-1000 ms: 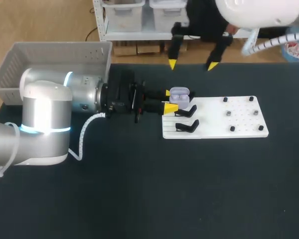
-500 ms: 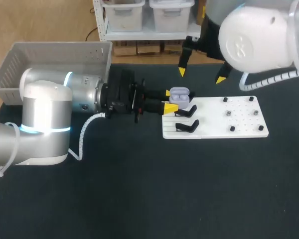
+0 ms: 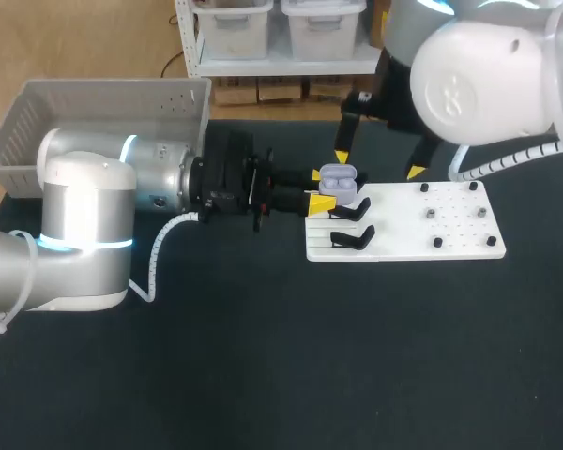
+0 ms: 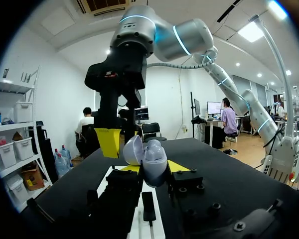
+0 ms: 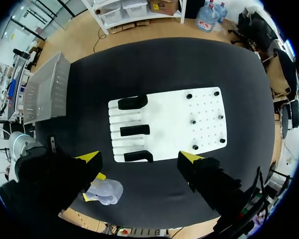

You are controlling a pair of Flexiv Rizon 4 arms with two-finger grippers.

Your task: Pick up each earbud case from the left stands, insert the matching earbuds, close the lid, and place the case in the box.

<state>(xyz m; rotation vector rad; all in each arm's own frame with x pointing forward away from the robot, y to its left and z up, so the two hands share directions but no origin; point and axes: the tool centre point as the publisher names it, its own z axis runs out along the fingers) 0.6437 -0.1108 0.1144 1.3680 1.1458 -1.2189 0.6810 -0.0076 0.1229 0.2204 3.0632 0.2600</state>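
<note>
A pale lilac earbud case [image 3: 338, 178] with its lid up is held at the left end of the white board [image 3: 403, 246]. My left gripper [image 3: 319, 188] is shut on it from two sides. In the left wrist view the case [image 4: 149, 157] sits between the yellow tips of my left gripper [image 4: 153, 168]. My right gripper [image 3: 377, 164] hangs open above the board's far edge, one tip close behind the case. From its wrist view my right gripper [image 5: 140, 160] looks straight down on the board [image 5: 169, 122], with the case [image 5: 104, 191] off to one side.
Black stands [image 3: 352, 211] [image 3: 354, 238] lie on the board's left part, and small pegs and pieces [image 3: 430, 213] dot its right part. A grey basket [image 3: 38, 122] stands at the table's far left. The near half of the table is dark bare cloth.
My right arm has come lower, almost straight down, near the board and the case. The left arm and the case have not moved.
</note>
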